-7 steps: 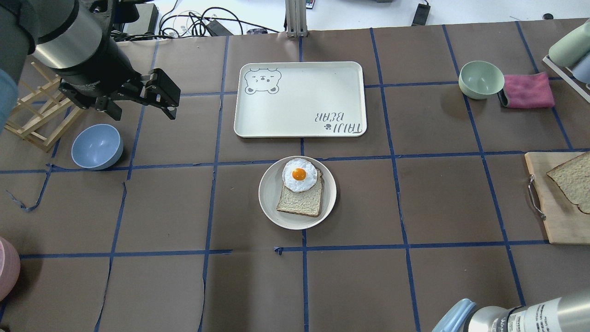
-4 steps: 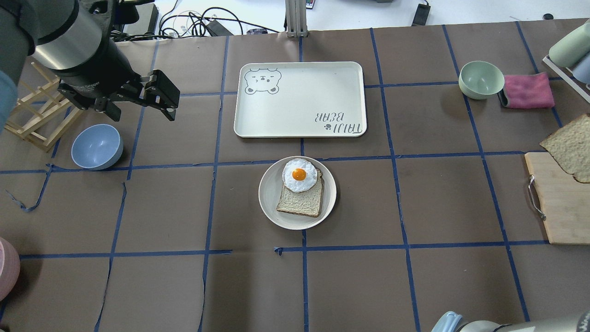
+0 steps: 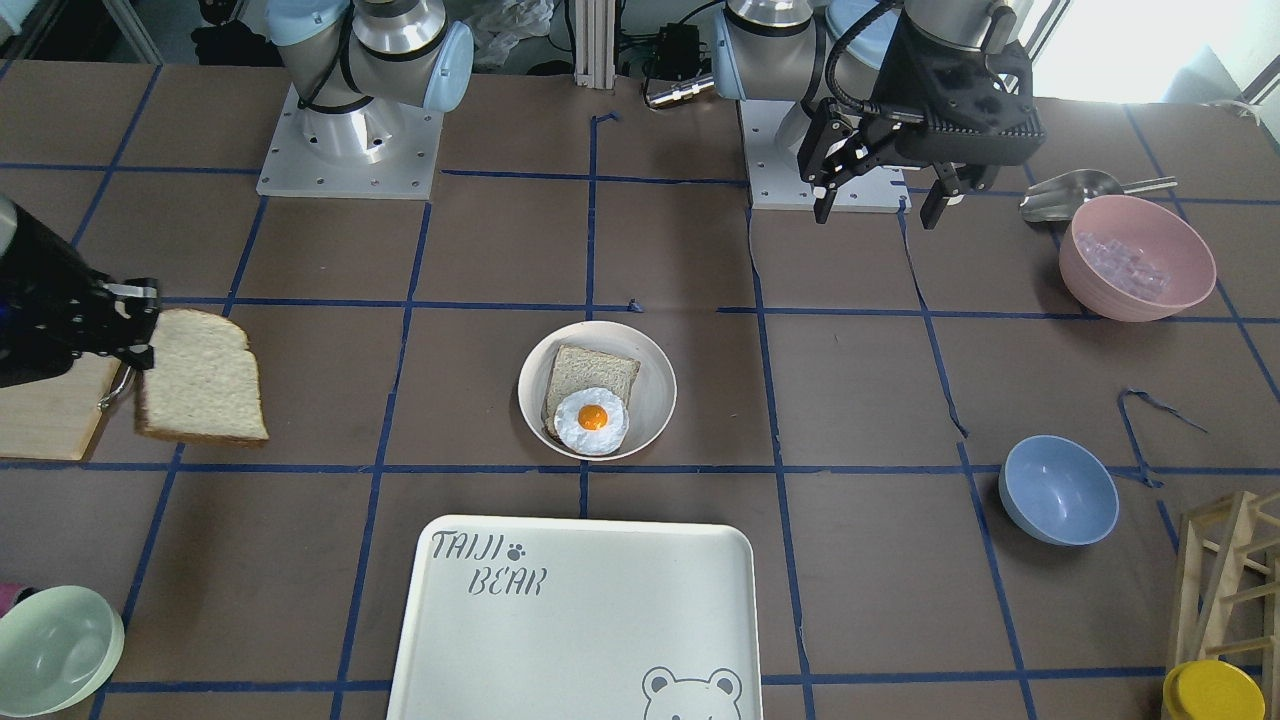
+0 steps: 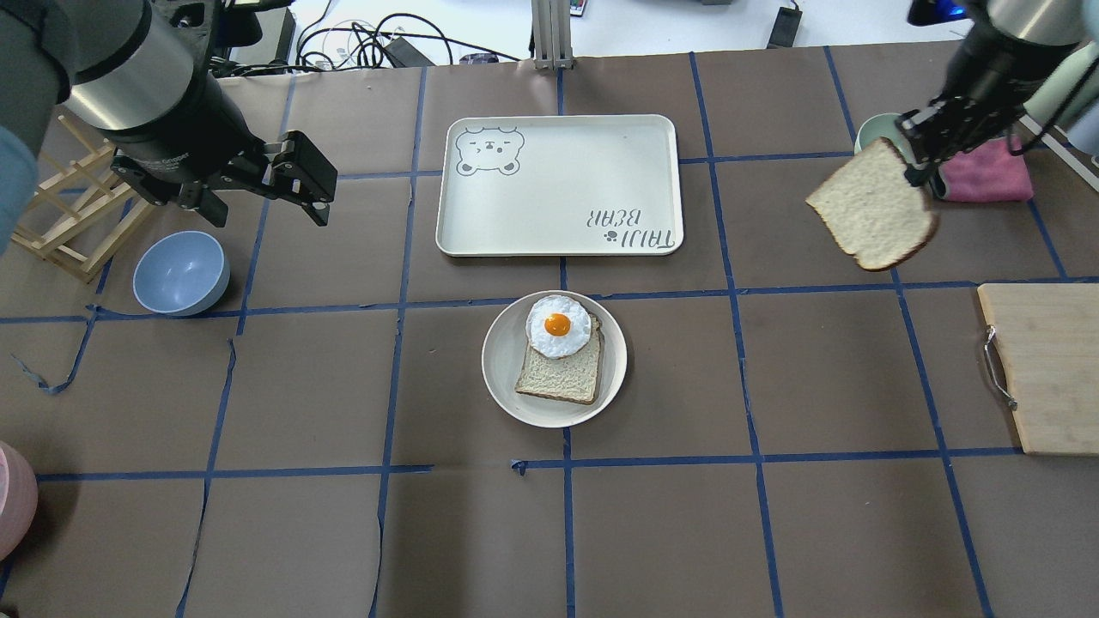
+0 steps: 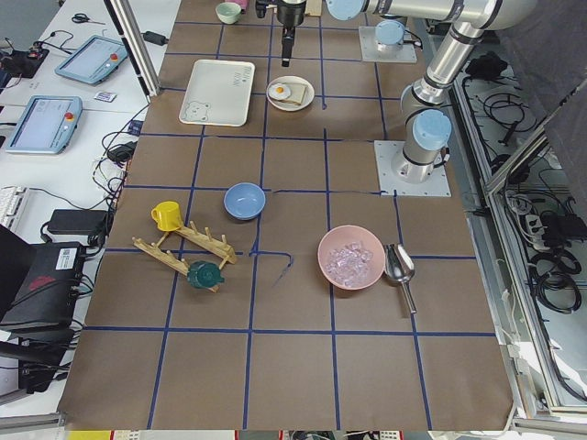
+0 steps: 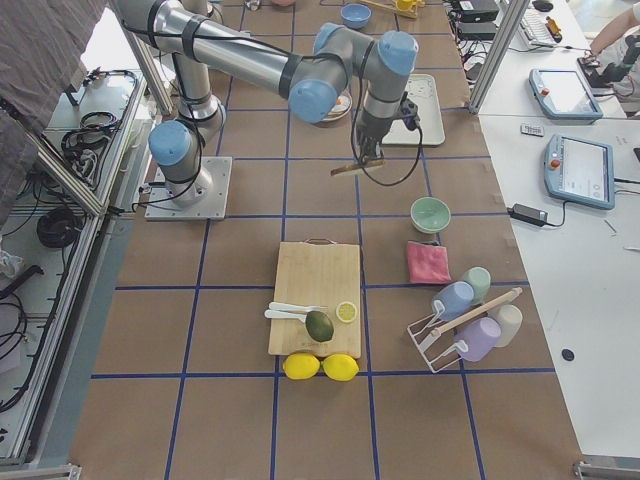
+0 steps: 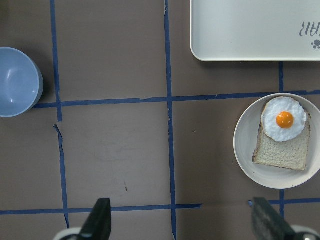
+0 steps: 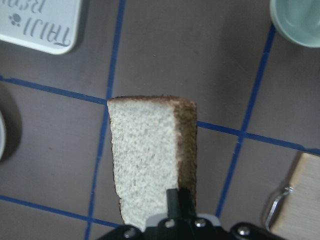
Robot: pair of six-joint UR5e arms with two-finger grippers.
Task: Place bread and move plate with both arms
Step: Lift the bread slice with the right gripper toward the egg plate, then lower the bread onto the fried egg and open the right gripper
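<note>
Across the whole scene lies a table covered in brown paper and marked into squares with blue tape. Beyond its far edge a white bench carries black cables.

Above the table's far right part, the right gripper has its fingers pinched tight on the crust of the bread. The slice is in the air and tilted. Its long axis reaches away from the fingers toward the middle of the table, and the wrist camera shows a straight crusted end farthest from the fingers. It hangs just in front of a green bowl and a pink cloth, between the tray and a wooden cutting board.

At the table's centre sits the plate. It holds a smaller slice, with a fried egg covering that slice's far end. The tray lies just beyond the plate.

On the far left, the left gripper hovers with its fingers spread wide and nothing between them. A blue bowl sits just beside it, and a wooden rack stands at the table's edge. Near the robot's left base are a pink bowl and a metal scoop.
</note>
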